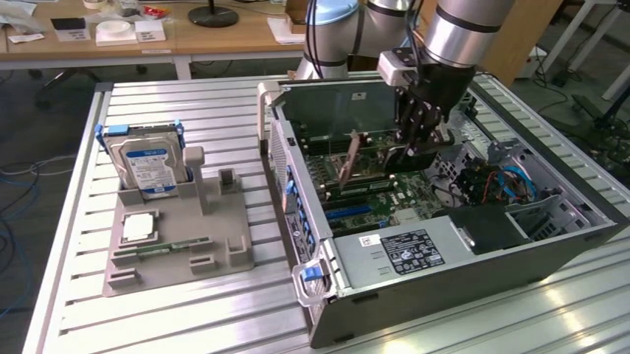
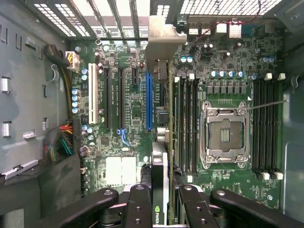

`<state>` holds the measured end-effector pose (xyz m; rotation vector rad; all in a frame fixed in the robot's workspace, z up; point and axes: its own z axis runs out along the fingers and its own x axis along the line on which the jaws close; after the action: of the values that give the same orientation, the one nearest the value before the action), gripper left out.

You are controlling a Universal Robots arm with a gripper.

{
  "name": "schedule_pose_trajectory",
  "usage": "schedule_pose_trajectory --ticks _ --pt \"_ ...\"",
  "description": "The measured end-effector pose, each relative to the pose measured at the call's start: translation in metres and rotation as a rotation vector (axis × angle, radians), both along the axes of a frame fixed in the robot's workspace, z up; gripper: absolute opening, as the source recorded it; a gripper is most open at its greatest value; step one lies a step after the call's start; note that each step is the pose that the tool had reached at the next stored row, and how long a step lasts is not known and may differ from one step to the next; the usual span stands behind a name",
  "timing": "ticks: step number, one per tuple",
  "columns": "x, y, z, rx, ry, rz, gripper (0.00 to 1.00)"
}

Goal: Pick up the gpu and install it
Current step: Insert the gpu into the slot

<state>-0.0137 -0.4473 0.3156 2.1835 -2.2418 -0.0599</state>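
The gpu (image 2: 160, 156) is seen edge-on in the wrist view as a slim black card. Its silvery end bracket (image 2: 161, 40) points toward the vented wall of the case. My gripper (image 2: 161, 206) is shut on the card, with a black finger (image 2: 139, 204) pressed against each side. The card hangs above the motherboard (image 2: 133, 109), just beside the long blue slot (image 2: 149, 99) and roughly parallel to it. In the exterior view my gripper (image 1: 418, 144) reaches down into the open computer case (image 1: 443, 247).
Memory slots (image 2: 187, 123) and the bare CPU socket (image 2: 223, 130) lie on the card's other side. Cable bundles (image 2: 59, 142) sit by the case wall. Outside the case, a grey fixture (image 1: 167, 247) holds a blue-labelled hard drive (image 1: 147, 166), a memory stick (image 1: 162, 249) and a chip (image 1: 138, 227).
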Motion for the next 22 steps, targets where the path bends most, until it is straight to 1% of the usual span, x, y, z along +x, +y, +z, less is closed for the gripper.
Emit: schedule_pose_trajectory --ticks 6,13,18,22 --pt "-0.0041 0.0 -0.0004 0.0 0.0 0.0 0.27" --pt "-0.0045 0.0 -0.0004 -0.0001 0.0 0.0 0.27" --pt "-0.0099 0.0 -0.0012 -0.0001 0.0001 0.0 0.27" --pt "-0.0102 0.0 -0.0018 0.0003 -0.0001 0.0 0.27"
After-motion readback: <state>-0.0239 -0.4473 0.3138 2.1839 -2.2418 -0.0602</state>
